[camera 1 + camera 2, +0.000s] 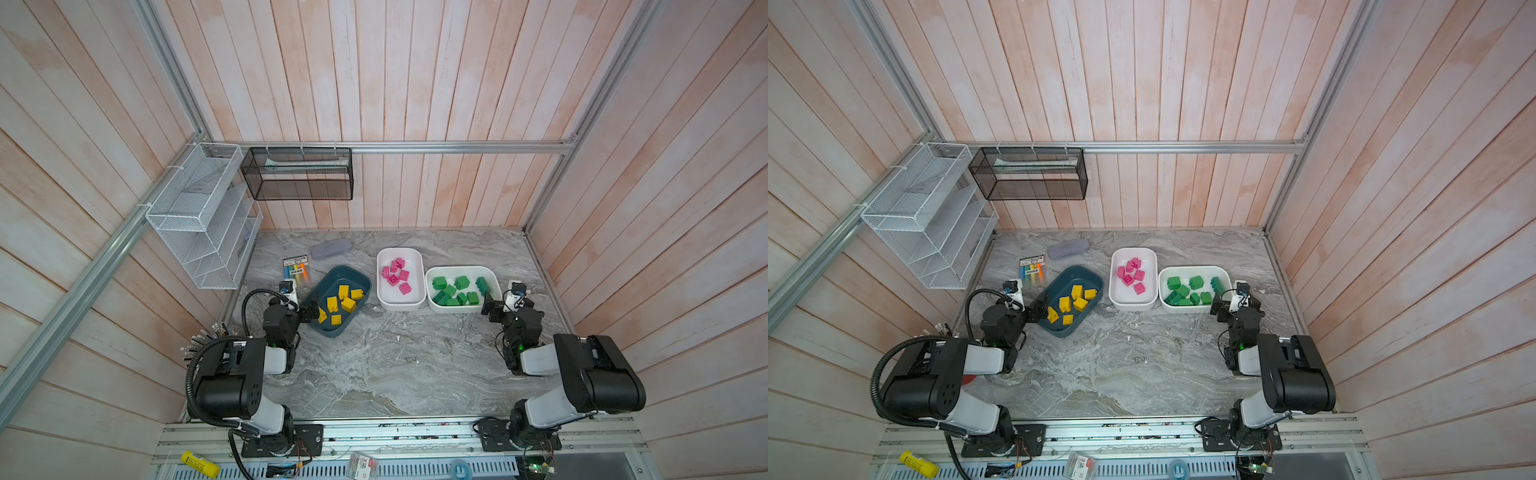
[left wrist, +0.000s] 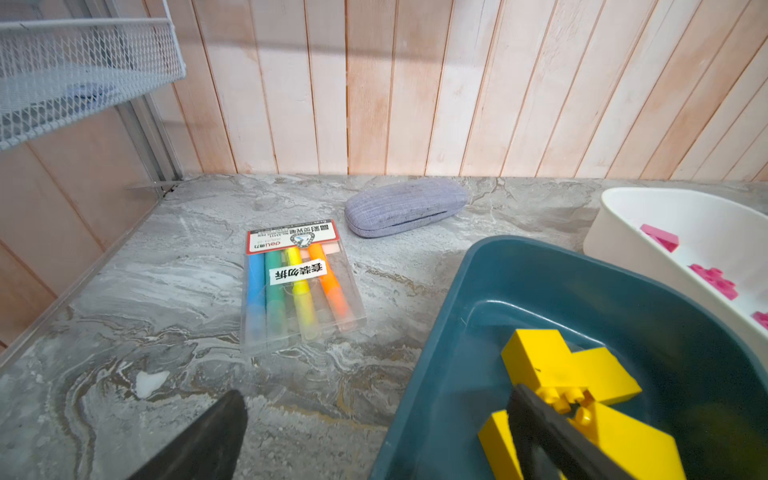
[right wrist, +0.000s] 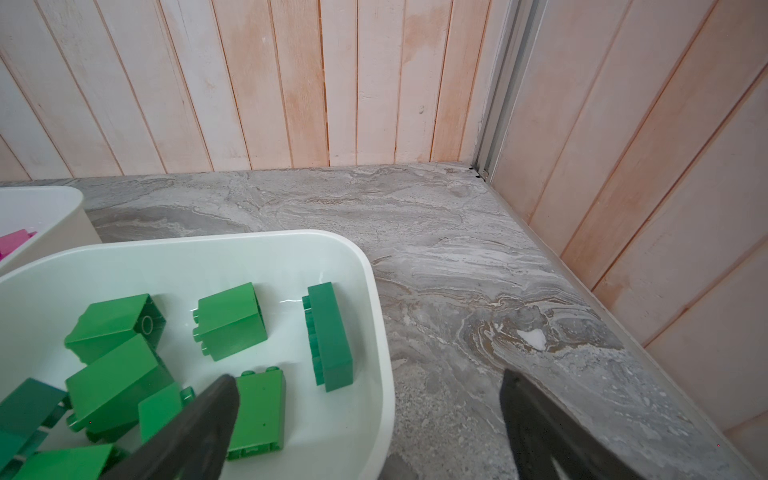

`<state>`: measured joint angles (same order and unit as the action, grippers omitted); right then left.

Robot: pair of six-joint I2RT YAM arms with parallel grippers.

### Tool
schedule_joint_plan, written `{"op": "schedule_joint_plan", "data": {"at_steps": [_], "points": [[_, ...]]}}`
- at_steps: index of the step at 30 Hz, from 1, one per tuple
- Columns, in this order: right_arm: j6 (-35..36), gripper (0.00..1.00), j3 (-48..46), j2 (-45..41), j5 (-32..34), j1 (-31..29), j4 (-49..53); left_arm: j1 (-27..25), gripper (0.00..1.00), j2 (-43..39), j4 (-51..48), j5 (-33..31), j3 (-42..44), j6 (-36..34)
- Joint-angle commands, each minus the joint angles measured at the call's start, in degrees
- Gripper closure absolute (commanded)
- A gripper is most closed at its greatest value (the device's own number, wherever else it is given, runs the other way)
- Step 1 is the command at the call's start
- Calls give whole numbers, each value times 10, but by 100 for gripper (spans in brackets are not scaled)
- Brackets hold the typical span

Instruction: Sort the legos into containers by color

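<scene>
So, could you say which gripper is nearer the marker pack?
Left. The left gripper straddles the teal tub rim, close to the marker pack; the right gripper is across the table at the green-brick tub.

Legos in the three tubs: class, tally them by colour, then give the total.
Yellow legos: 6
Pink legos: 6
Green legos: 8, some overlapping
Total: 20

The tabletop looks like smooth, marbled grey stone. The teal tub and white tub are smooth plastic, the white one glossy, like the green bricks. The oblong case is covered in woven cloth; the marker pack is clear plastic with paper labels.
</scene>
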<state>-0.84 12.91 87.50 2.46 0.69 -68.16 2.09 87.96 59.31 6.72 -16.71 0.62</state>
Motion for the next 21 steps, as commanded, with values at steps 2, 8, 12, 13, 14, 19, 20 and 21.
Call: {"op": "schedule_joint_plan", "data": {"at_steps": [2, 8, 12, 13, 14, 19, 20, 21], "points": [[0, 2, 13, -2, 1, 4, -8, 0, 0, 3, 35, -10, -1, -7], [0, 2, 12, -5, 1, 5, -6, -1, 0, 1, 39, -9, 3, -8], [0, 2, 12, -5, 1, 5, -6, -1, 0, -11, 31, 7, 2, -17], [0, 2, 11, -6, 1, 5, -7, -1, 0, -18, 25, 8, 3, -18], [1, 2, 10, -7, -1, 5, -8, -1, 0, -24, 23, 8, 4, -17], [3, 2, 6, -10, -8, 5, -11, -1, 0, -54, 7, 17, 10, -17], [4, 2, 2, -11, -13, 5, -18, -1, 0, -60, 2, 17, 10, -18], [5, 2, 0, -13, -15, 5, -21, -1, 0, -64, -4, 20, 9, -18]]}}
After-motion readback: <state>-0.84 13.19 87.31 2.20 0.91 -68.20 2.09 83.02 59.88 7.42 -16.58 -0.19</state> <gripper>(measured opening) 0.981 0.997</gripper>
